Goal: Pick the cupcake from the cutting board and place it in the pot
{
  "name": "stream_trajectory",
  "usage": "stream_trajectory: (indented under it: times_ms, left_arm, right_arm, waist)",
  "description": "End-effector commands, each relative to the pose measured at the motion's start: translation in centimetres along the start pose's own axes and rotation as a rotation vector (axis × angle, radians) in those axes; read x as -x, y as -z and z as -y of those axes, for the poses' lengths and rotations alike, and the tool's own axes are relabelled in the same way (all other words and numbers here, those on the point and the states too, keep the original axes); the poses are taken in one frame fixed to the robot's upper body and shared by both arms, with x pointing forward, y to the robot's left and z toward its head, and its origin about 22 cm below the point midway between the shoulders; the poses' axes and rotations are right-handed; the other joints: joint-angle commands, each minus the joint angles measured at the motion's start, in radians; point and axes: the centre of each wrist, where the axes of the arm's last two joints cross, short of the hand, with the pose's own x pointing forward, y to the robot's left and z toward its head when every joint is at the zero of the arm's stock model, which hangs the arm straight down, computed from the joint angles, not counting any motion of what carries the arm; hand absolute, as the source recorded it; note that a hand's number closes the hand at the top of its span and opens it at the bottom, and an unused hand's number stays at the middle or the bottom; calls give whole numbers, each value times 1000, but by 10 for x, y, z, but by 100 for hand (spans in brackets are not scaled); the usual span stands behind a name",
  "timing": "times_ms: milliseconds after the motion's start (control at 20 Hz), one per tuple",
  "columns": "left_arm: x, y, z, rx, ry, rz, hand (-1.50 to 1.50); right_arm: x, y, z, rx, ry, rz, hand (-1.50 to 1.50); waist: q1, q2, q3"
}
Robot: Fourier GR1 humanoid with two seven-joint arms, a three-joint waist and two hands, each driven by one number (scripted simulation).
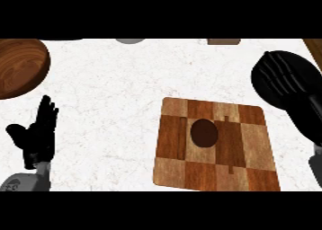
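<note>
On the cutting board [216, 143], left of and below the right hand [283, 78], sits the cupcake [203, 133] — a dark brown oval near the board's middle, with nothing touching it. The right hand hangs over a black frying pan just beyond the board's far right corner, its back toward the view and its fingers spread over the pan; its dark wrist slants down to the view's right edge. Well to the left of it, the left hand [36, 132] rests near the view's left edge — fingers up and spread, thumb out to the side. Beyond that hand, at the far left corner, lies a round wooden vessel [14, 67].
</note>
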Motion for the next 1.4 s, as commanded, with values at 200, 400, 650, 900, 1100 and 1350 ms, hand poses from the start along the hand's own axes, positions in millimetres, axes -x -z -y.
stream_trajectory:
  times_ms: [200, 400, 650, 900, 1100, 1350]
  left_arm:
    - [-20, -8, 12, 94, -24, 180, 0]
    - [-15, -18, 17, 90, -55, 183, 0]
    - [-22, -34, 30, 190, -86, 211, 0]
    - [-17, -50, 41, 231, -97, 236, 0]
    - [-19, -41, 36, 225, -75, 252, 0]
    - [-30, -37, 53, 266, -94, 265, 0]
  right_arm:
    - [-49, -29, 19, 297, -392, 448, 150]
    - [-6, -84, 62, 804, -618, 139, -150]
    - [20, -107, -35, 817, -673, 397, -150]
    - [27, -135, -114, 807, -756, 392, -150]
    - [36, -167, -142, 715, -853, 131, -150]
    - [45, -185, -150, 549, -930, -201, -150]
  waist:
    - [-115, -36, 10]
    - [-193, -31, 10]
    - [-92, -20, 11]
    - [-48, -7, 7]
    - [-41, 2, 3]
    - [-20, 19, -1]
